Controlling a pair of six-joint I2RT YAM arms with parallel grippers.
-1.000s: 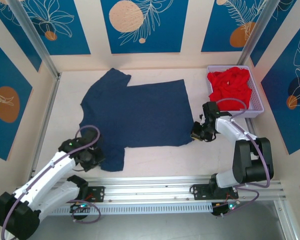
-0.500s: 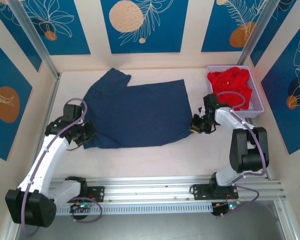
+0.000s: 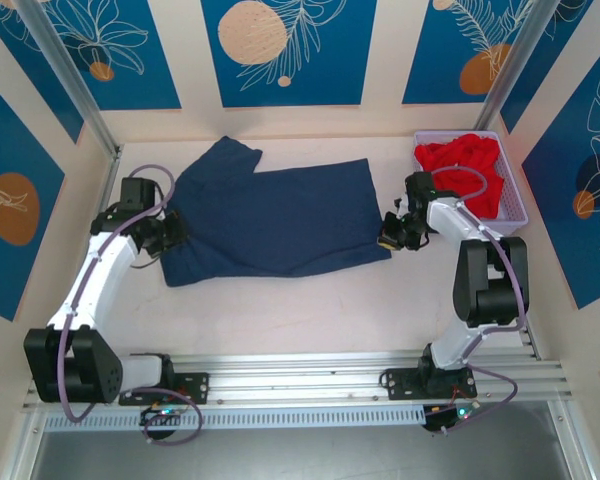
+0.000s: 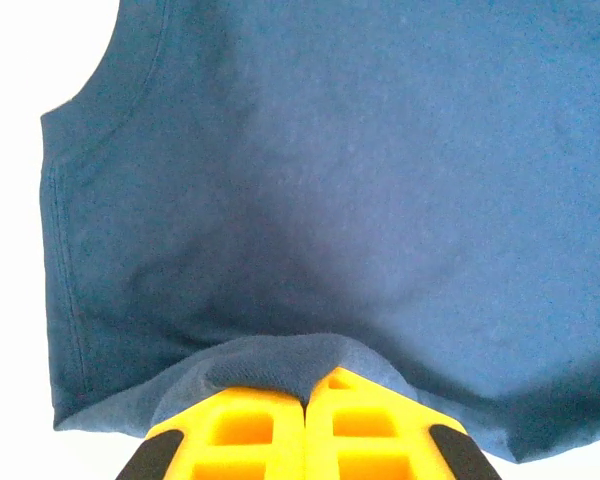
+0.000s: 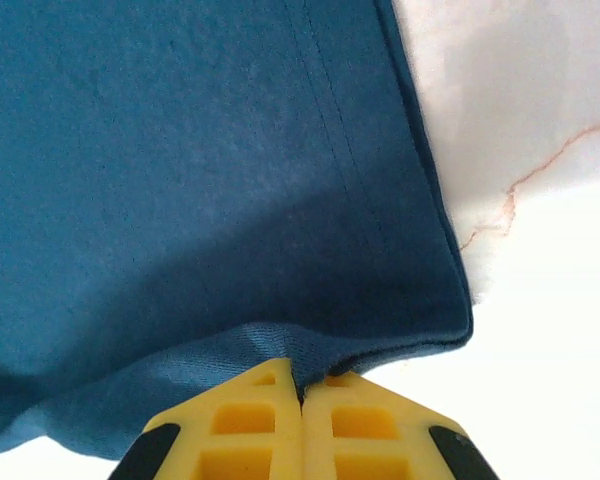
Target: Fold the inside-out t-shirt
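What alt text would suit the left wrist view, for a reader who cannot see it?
The left gripper, its yellow jaws closed, pinches a fold of the navy t-shirt at the bottom of the picture. The cloth spreads beyond on a white table, with a hemmed edge at the left.

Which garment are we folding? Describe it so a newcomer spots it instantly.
On the pale table, in the middle, lies the navy t-shirt, its near edge lifted by both grippers. Unlike the red garment bunched in the lavender basket, it is dark blue.
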